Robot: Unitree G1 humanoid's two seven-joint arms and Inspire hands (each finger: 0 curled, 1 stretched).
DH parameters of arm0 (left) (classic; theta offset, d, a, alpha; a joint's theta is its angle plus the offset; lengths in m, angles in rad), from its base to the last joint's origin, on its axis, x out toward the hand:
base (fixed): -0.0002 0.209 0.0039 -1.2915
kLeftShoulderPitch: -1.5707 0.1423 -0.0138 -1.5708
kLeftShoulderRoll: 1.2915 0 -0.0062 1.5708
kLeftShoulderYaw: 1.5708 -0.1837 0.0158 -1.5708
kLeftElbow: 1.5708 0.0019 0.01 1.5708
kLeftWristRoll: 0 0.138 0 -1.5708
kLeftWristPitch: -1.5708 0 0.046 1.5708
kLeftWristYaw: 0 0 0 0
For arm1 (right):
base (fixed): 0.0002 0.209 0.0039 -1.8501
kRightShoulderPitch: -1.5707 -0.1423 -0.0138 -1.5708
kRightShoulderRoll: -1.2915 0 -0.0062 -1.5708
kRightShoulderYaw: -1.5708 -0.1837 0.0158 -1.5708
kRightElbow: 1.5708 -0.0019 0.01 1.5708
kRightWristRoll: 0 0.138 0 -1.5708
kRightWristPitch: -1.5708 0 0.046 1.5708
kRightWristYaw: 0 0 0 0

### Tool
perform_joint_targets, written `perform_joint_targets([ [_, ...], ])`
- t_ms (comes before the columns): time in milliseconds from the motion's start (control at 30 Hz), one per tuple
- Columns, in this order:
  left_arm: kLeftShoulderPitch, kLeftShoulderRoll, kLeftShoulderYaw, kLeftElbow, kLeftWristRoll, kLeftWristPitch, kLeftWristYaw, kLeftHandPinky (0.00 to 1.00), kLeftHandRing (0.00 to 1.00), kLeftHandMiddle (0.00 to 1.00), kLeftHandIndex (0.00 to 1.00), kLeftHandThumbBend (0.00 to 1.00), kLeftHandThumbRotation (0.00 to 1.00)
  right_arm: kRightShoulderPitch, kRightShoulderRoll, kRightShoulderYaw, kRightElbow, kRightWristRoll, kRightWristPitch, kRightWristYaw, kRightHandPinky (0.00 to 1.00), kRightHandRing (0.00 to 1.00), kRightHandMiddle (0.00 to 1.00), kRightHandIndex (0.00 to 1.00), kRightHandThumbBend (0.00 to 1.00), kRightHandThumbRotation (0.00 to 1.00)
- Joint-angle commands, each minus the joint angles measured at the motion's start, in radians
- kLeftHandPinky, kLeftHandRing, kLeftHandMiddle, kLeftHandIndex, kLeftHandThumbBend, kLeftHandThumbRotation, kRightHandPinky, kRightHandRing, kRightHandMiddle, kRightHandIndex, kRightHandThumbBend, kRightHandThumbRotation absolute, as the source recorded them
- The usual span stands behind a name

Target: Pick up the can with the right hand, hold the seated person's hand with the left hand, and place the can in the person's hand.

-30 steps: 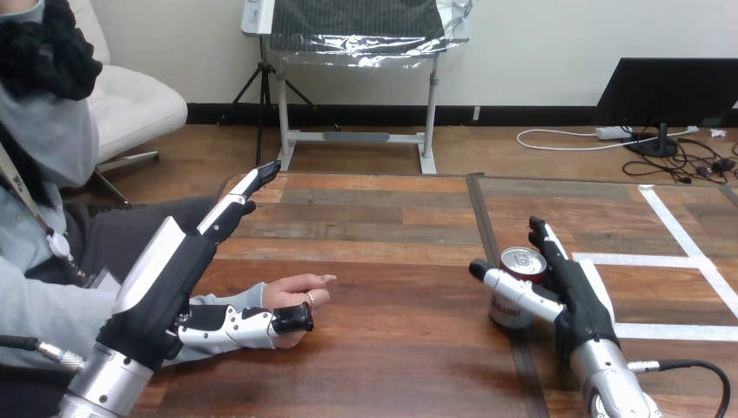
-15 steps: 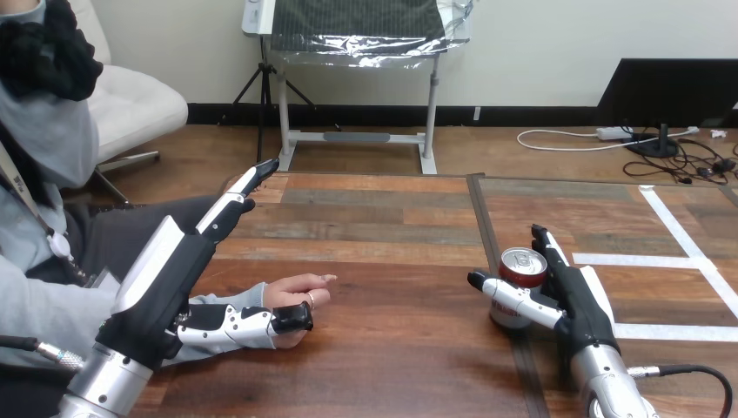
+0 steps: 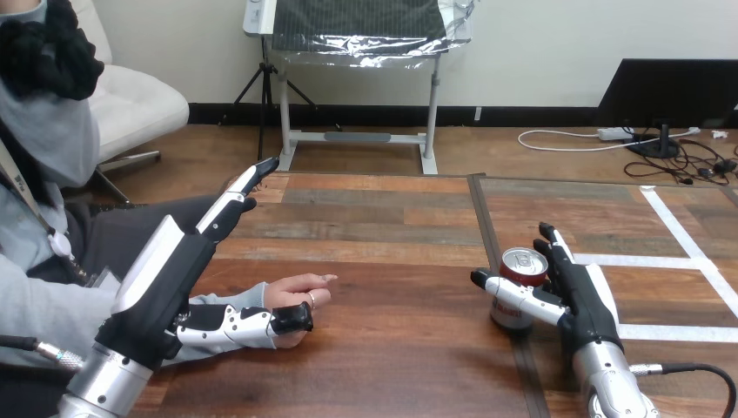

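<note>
You are early in the task; nothing is finished yet. The can (image 3: pixel 520 263) stands upright on the desk (image 3: pixel 392 366), not lifted; your right hand (image 3: pixel 583 300) brackets it, thumb stretched across its near face and fingers straight behind it, so I judge that hand open with no grip closed. Your left hand (image 3: pixel 165 279) is open too, fingers straight and angled up and away, thumb lying along the near edge of the person's hand (image 3: pixel 296 292), which rests on the desk; no hold there. Left to do: close on the can, lift it, clasp the person's hand, carry the can across. The can is red at the top and white below, with red print; too small to read.
</note>
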Motion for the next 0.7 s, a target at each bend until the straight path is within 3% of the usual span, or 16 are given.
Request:
perform_joint_targets([
  [0,-0.044,0.008,-0.001,-0.031,-0.013,-0.025,0.003,0.9,0.97,0.98,0.97,1.0,0.55,-0.019,0.003,0.009,0.009,-0.009,0.033,-0.022,0.85,0.9,0.94,0.97,0.95,0.25],
  [500,-0.043,0.009,0.0,-0.033,-0.018,-0.028,0.001,0.91,0.97,0.98,0.97,1.0,0.56,-0.022,0.015,0.003,0.01,-0.006,0.047,-0.132,0.67,0.73,0.8,0.84,0.88,0.03],
  [667,-0.046,0.009,0.0,-0.029,-0.019,-0.031,0.001,0.91,0.97,0.98,0.97,1.0,0.56,-0.025,0.012,0.01,0.012,-0.013,0.054,-0.152,0.64,0.7,0.77,0.81,0.86,0.01],
])
